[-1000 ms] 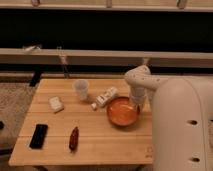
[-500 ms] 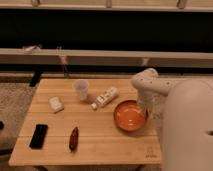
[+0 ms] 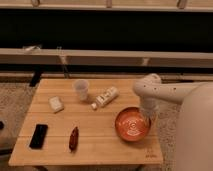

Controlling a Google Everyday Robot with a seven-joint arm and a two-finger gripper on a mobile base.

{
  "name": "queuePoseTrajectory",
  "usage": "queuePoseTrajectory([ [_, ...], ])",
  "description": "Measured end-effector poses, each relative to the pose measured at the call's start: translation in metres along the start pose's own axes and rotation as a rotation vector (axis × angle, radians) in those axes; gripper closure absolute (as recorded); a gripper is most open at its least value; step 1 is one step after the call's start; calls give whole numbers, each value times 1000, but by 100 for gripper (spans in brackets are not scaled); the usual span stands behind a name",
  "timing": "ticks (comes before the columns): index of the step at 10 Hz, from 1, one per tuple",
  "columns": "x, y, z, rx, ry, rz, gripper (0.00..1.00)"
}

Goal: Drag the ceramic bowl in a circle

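Just above the right front part of the wooden counter (image 3: 102, 147), the orange-red bowl (image 3: 132, 125) is now close to the right edge and not far from the front edge. The tool (image 3: 148, 117) comes down from the white arm (image 3: 155, 91) and meets the bowl at its right rim. The arm covers that spot, so I cannot tell if the tool is clenched on the rim, pressing inside it, or released.

Compared with one second ago, the bowl has moved to the right and toward the front of the counter, and the arm has travelled with it. Before, the bowl was nearer to the lying white bottle (image 3: 105, 97); now there is a clear gap between them. The plastic cup (image 3: 81, 89), the small white block (image 3: 56, 104), the black phone (image 3: 38, 136) and the dark red object (image 3: 73, 138) are in the same places as before.

I think this means the carrying is under way and the path is curving, so one part of the circle is made. The bowl has little room left on the right side. In my judgement, the next part must turn to the left along the front and then go back, or the bowl may go past the edge.
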Motion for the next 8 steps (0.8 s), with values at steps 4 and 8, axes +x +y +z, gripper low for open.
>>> queuePoseTrajectory([
  [4, 14, 31, -3, 0, 14, -75, 100],
  [8, 12, 84, -24, 8, -36, -197, 100],
])
